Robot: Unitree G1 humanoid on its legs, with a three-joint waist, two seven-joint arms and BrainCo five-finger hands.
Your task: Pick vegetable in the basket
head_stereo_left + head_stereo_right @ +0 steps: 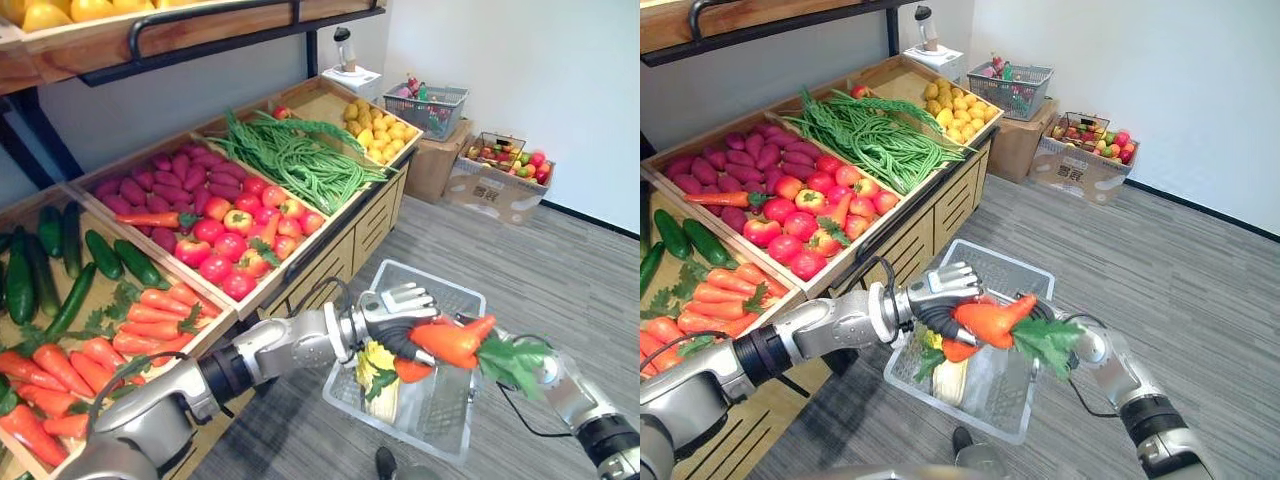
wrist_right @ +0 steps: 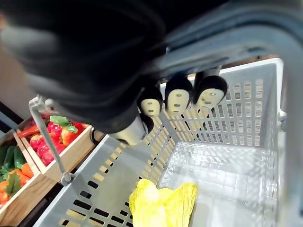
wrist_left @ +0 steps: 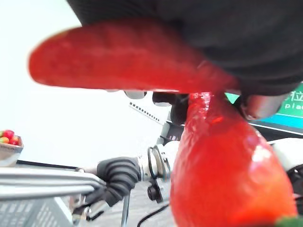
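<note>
Wooden crates of produce fill the stand (image 1: 372, 228) beside a grey floor. Our left hand (image 1: 400, 310) is curled round leafy carrots (image 1: 450, 342), which we hold just above the grey basket (image 1: 430, 280), over the yellow napa cabbage lying inside. Our right hand (image 2: 179, 96) is clenched around the basket's handle (image 2: 227, 38).

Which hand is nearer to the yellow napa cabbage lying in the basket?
Left. The left hand, gripping carrots, hangs just above the cabbage. The right hand is curled round the handle of the basket, off to the cabbage's right.
</note>
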